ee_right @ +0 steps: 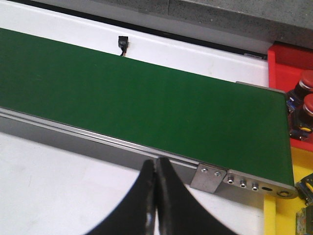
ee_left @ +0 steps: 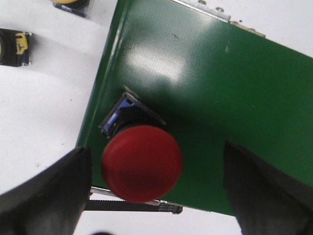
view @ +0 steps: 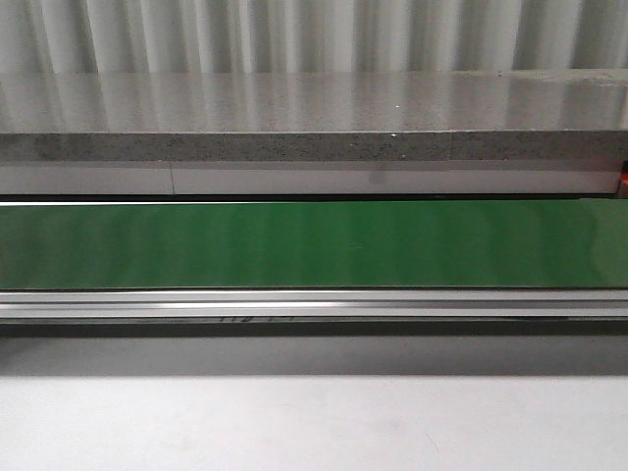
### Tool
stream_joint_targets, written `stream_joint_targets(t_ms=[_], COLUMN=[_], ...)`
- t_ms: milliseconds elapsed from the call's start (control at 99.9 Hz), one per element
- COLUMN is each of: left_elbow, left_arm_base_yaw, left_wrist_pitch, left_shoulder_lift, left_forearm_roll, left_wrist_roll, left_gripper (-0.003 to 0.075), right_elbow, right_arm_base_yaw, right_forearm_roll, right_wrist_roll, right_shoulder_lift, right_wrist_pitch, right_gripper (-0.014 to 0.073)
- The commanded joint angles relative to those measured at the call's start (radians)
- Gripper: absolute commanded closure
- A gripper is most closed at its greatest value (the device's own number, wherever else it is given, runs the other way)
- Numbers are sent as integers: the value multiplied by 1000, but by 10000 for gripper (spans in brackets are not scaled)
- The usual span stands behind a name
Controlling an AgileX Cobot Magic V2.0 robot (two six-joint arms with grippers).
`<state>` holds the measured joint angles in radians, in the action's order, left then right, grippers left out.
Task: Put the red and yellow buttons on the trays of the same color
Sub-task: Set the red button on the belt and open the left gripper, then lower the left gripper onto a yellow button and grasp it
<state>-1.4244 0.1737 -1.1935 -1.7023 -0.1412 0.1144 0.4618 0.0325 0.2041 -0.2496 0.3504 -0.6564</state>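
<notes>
Stretching across the whole front view: a green conveyor belt, bare there, with a grey aluminium side rail along its near edge, a speckled stone ledge behind it and a pale tabletop in front. No arm or gripper showing in that view.

At one end of the belt, seen from the right wrist: a red tray holding two red buttons, one just beside the other, and next to it a yellow tray with part of a yellow-marked piece at the very edge, too cropped to name. Small black connector lying on the white strip beyond the belt.

Near a belt corner, seen from the left wrist: a red mushroom-head button standing on its blue-and-black base, close to the belt's edge. Off the belt on the white surface, two yellow buttons, both cut off by the frame.

Left gripper spread wide, one dark finger on each side of the red mushroom-head button, neither touching it.

Right gripper pressed together, fingertips meeting with nothing between them, poised over the tabletop just short of the side rail.
</notes>
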Motion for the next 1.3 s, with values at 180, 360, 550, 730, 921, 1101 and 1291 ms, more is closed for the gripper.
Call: stream_joint_targets(t_ms=[180,360,550,730,921,1101,1291], left_elbow=[-61,-80,-78,-76,-76,-78,-78], left_arm_base_yaw=[5,66,148,198,204,219,221], left_wrist_pitch=[79,71,50,35,117,110,143], left_shoulder_lift=[54,54,52,1,-51,-108,-161], left_forearm_roll=[-36,-32,95,78,81,81,116], left_wrist_roll=[2,7,31,45,49,53,53], left_gripper=[134,134,134,134,134,134,134], right_elbow=[25,25,25,25,25,25,25], right_arm_base_yaw=[1,1,1,1,1,1,1], right_forearm_roll=[4,4,4,4,4,4,4], right_wrist_roll=[-9,-9,-9,-9,-9,-9,-9], right_shoulder_lift=[7,7,7,7,7,7,7], right_wrist_pitch=[68,68,68,68,68,67,67], right_gripper=[660,660,660,660,660,660,660])
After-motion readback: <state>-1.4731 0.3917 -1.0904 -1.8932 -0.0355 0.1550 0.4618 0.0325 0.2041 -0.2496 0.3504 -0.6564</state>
